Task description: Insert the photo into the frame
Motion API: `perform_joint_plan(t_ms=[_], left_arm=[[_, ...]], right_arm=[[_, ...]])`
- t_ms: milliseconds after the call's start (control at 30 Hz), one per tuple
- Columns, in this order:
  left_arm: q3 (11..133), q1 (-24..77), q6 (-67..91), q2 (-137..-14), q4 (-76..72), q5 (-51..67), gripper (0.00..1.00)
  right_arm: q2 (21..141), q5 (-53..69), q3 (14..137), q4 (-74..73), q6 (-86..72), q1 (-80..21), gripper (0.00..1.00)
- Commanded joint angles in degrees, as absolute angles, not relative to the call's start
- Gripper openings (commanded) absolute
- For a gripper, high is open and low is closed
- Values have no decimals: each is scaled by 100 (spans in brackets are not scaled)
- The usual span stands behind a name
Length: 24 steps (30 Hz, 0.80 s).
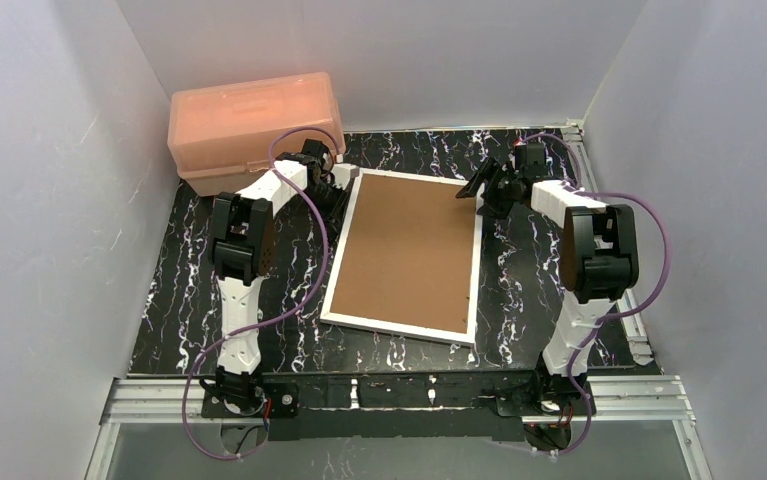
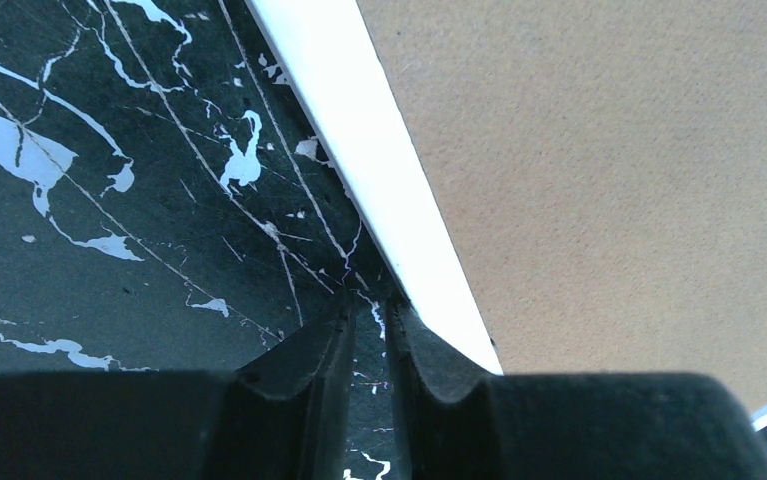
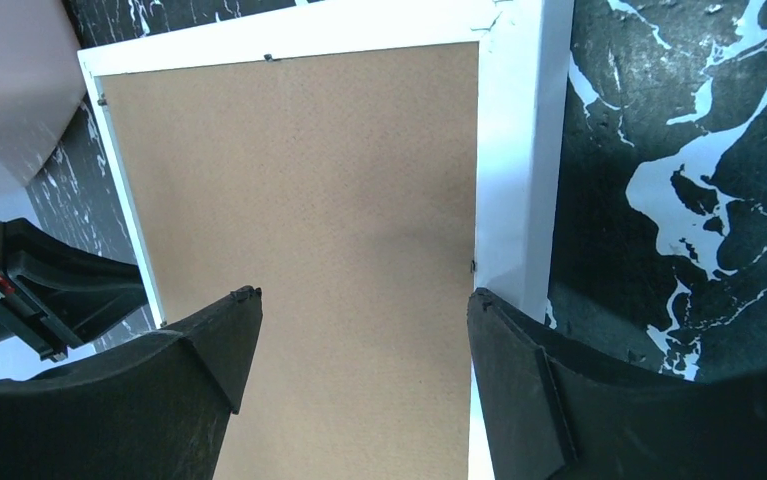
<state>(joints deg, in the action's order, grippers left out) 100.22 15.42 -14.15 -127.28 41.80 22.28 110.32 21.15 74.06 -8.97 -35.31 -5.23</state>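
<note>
There was one frame (image 1: 399, 329), one brown backing board (image 1: 409, 250), one pink box (image 1: 254, 120) and two grippers, each with two fingers. The frame lay flat on the black marbled table (image 1: 519, 290), back upward, with the board filling it.

Only the top view took in the whole frame and the box, which stood close behind the left gripper (image 1: 336, 188). Only the left wrist view showed that gripper's jaws drawn almost together, with a thin slit between them holding nothing but a sliver of table. The frame's white rail ran up to the tip of its right finger (image 2: 429, 350); bare table lay ahead and to the left of the jaws.

Only the right wrist view showed the small tabs on the frame's inner edge. The right gripper (image 3: 359, 300) had its jaws spread wide. Its left finger (image 3: 219, 350) stood above the board and its right finger above the white rail. Open table stretched to the right of them.
</note>
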Motion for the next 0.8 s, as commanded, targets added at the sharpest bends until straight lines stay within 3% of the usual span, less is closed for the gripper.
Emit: perform_joint_plan(t_ms=[0, 767], left_arm=[[9841, 1553, -1476, -12559, 4562, 2279, 16], [9922, 1562, -1537, -12662, 4612, 2395, 16]], right_arm=[[11163, 2224, 7313, -623, -3630, -511, 83], [11527, 2218, 7256, -821, -3478, -594, 80]])
